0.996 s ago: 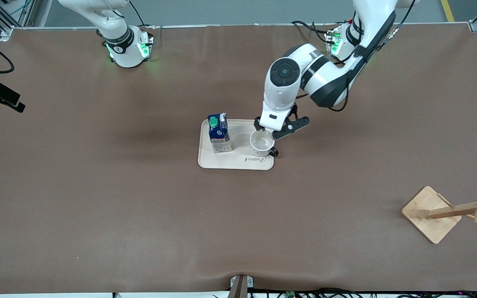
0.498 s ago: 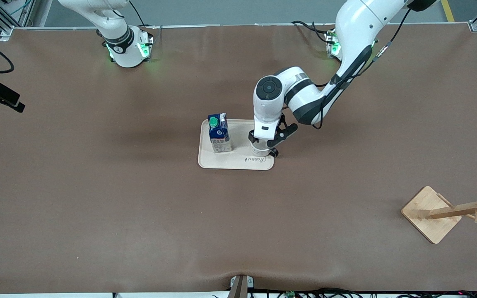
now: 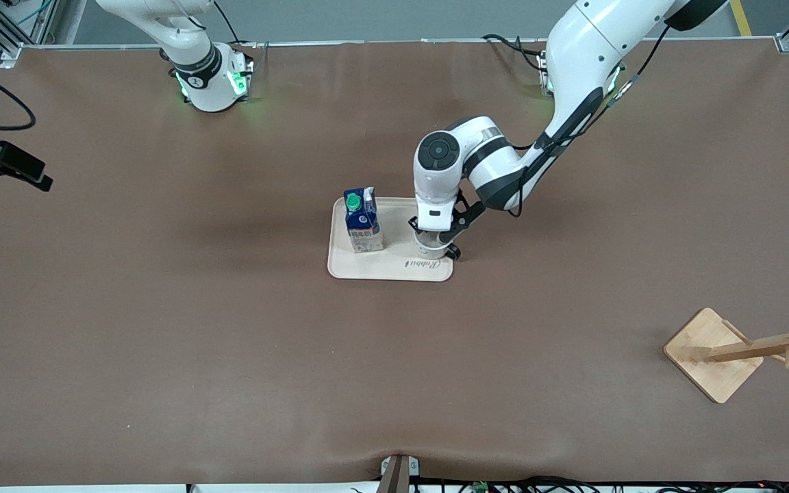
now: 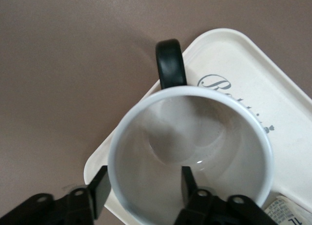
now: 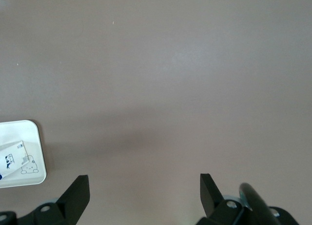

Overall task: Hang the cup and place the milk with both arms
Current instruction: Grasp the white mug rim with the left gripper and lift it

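Left gripper (image 4: pixel 144 188) fingers (image 4: pixel 101 188) apart astride cup (image 4: pixel 190 156) wall; thin rim grip risks tipping it on closing.

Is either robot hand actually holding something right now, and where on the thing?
The left gripper straddles the cup rim, one finger inside, one outside, not yet clamped. The right gripper is open over bare table, holding nothing.

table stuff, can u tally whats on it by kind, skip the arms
Milk carton: 1, upright on the tray
White mug: 1, on the tray beside the carton, the left claw straddling its rim
Cream tray: 1
Wooden mug rack: 1, toward the left arm's end of the table, nearer the front camera than the tray
Total: 4
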### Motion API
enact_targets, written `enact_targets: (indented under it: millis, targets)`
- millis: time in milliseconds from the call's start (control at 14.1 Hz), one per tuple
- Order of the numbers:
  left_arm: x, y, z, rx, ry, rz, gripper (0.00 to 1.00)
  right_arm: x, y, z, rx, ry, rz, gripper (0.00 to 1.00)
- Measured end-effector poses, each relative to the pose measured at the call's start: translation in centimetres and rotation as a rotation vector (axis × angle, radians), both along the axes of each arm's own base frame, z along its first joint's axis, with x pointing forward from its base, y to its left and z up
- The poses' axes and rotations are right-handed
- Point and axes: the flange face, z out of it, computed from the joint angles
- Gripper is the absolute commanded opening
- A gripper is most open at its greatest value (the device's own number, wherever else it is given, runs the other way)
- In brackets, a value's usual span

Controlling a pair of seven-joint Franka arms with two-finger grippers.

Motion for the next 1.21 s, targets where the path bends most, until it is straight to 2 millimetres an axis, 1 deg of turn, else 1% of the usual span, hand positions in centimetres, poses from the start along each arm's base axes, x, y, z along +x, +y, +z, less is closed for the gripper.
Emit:
enact_targets:
  millis: [71,285,498,569,711,782,925,996,1067,1209]
  targets:
    - [0.1,0.1,0.0,0.000,-0.001,0.002,0.00,0.4,0.5,-0.6,0.000,0.010,0.008,1.00]
    - [0.3,0.1,0.1,-0.002,-0.004,0.005,0.00,1.2,1.0,-2.1,0.000,0.036,0.017,1.00]
    - [1.4,0.2,1.6,-0.016,-0.031,-0.002,0.00,1.6,1.9,-2.8,0.000,0.048,0.033,1.00]
    - [1.9,0.4,2.5,-0.023,-0.047,-0.014,0.00,1.6,2.3,-2.8,0.000,0.048,0.040,1.00]
    - [2.8,0.9,5.0,-0.017,-0.081,-0.049,0.00,1.8,3.1,-3.3,0.000,0.059,0.055,1.00]
    - [3.2,1.4,6.4,-0.003,-0.096,-0.063,0.00,2.1,3.6,-4.2,0.000,0.080,0.063,1.00]
    - [3.9,2.7,9.7,0.026,-0.129,-0.087,0.00,3.2,5.0,-6.9,-0.002,0.124,0.086,1.00]
    - [4.1,3.2,11.0,0.040,-0.142,-0.094,0.00,3.6,5.9,-7.8,0.000,0.136,0.099,1.00]
    - [4.3,3.7,12.2,0.053,-0.153,-0.102,0.00,3.8,6.8,-8.3,0.009,0.141,0.111,1.00]
    - [5.0,5.3,14.2,0.076,-0.163,-0.136,0.00,3.7,8.8,-8.3,0.074,0.141,0.127,1.00]
